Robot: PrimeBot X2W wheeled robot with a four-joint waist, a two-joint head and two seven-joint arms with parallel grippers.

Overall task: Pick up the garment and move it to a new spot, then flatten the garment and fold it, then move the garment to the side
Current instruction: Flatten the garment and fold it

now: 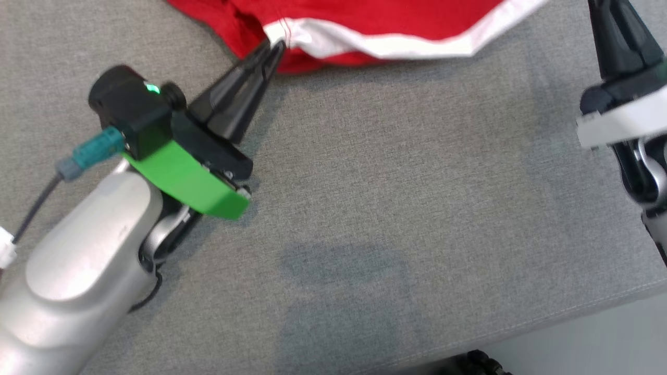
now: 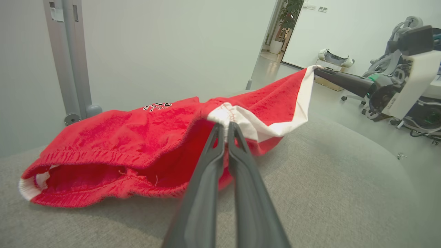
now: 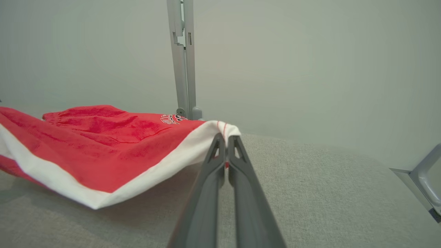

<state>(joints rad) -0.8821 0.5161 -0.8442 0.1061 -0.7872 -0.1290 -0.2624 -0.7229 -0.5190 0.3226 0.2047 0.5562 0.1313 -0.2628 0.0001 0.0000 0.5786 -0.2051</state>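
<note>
Red garment [image 2: 113, 137], white-trimmed side raised at both ends, far part of waistband lying down.

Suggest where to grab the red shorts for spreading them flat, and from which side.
Take the white side stripe at its two ends, coming in low from the robot's side of the grey cushion. That stitched edge of the shorts faces the robot and lifts clear; the waistband gapes open. The left gripper and right gripper are shut on its ends.

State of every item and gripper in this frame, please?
Red fabric garment with white trim: unfolded, white-striped side lifted at both ends, far part of waistband lying on the grey cloth surface.
Left gripper: shut on the white-striped waistband corner.
Right gripper: shut on the white-striped leg-hem corner.
</note>
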